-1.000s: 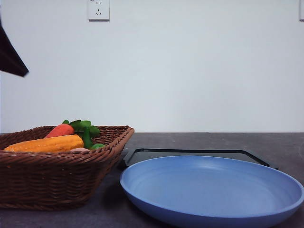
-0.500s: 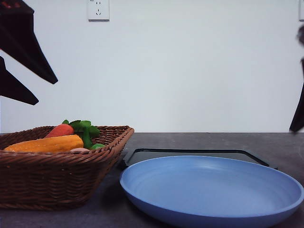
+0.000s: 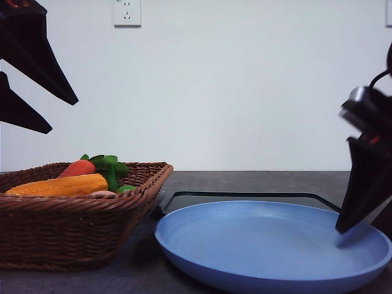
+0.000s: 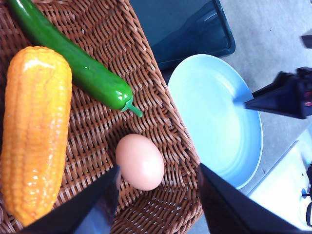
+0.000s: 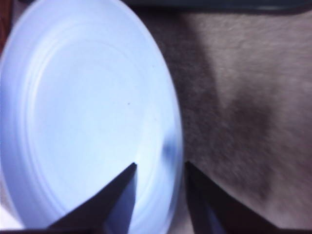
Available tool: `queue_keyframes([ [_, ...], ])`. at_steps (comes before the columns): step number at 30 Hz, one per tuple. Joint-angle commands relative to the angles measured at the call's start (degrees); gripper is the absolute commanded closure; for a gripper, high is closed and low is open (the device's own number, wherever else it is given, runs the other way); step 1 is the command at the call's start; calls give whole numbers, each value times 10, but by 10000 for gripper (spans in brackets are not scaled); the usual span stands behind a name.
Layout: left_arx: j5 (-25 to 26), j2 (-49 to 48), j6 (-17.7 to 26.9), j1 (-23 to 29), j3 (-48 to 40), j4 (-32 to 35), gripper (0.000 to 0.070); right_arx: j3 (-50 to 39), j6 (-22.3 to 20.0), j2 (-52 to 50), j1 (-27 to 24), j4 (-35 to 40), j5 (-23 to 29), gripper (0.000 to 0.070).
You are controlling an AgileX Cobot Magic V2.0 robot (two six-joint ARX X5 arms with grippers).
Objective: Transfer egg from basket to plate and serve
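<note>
Left gripper hangs above the basket, jaws apart, empty, with the egg lined up between the two fingers. Egg lies on the basket floor near the basket's plate-side wall, just beside the corn cob and below the tip of the green pepper, touching neither as far as I can tell. Right gripper sits low over the rim of the plate, jaws apart, nothing held; plate bare.

Step in hand, my read: right gripper reaches for the plate's rim while the left waits above the basket, grasp not yet made. Next move likely calls for the right gripper to close on the plate's rim, then move the plate, egg still in the basket.

Room: corn crowds one finger's side, the flared wall the other; tight fit. Plate stands just beside the basket, black tray behind it, open desk beyond the plate.
</note>
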Motion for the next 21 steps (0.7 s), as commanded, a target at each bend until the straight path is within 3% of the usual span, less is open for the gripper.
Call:
queue_keyframes([
  [1, 3, 6, -1, -3, 11, 4, 375, 2, 10, 10, 4, 7, 11, 627],
  [4, 3, 6, -1, -3, 11, 4, 375, 2, 14, 7, 5, 6, 32, 700],
  [12, 4, 6, -17, -13, 11, 1, 366, 2, 18, -46, -5, -18, 32, 700],
  [17, 1, 6, -31, -38, 11, 10, 227, 2, 17, -103, -21, -59, 48, 700],
  [21, -45, 16, -48, -73, 11, 14, 210, 2, 13, -150, -37, -91, 69, 700],
])
